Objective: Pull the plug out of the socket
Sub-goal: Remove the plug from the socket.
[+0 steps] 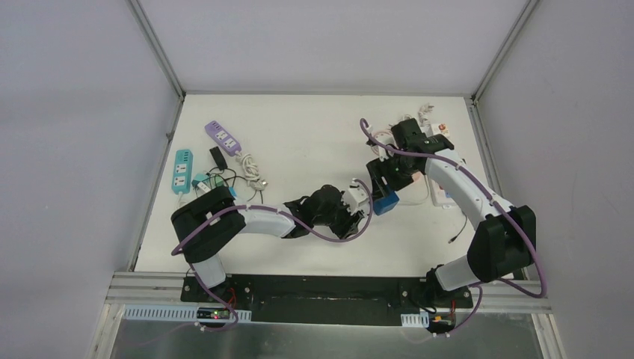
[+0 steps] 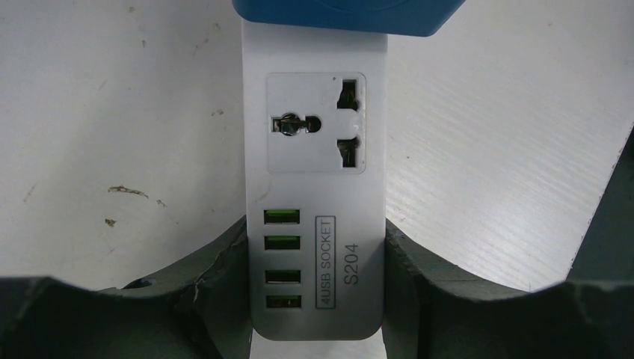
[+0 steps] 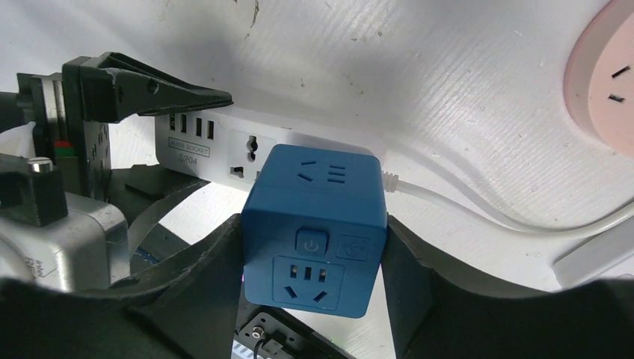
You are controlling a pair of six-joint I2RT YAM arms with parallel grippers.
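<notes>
The blue plug cube sat at twelve o'clock on the white socket strip, clamped in the right claw; the left claw clamped the strip. A skewed pull might jam the pins.

Landmark: the socket strip, held tilted near the middle of the table. We note the cube plug seated on the strip's right end. The left gripper straddles the opposite end, one finger against each long side. The right gripper brackets the cube plug likewise. Well left of the strip lie a power strip and a second power strip. Right of the strip, a cord trails off below a round socket.
</notes>
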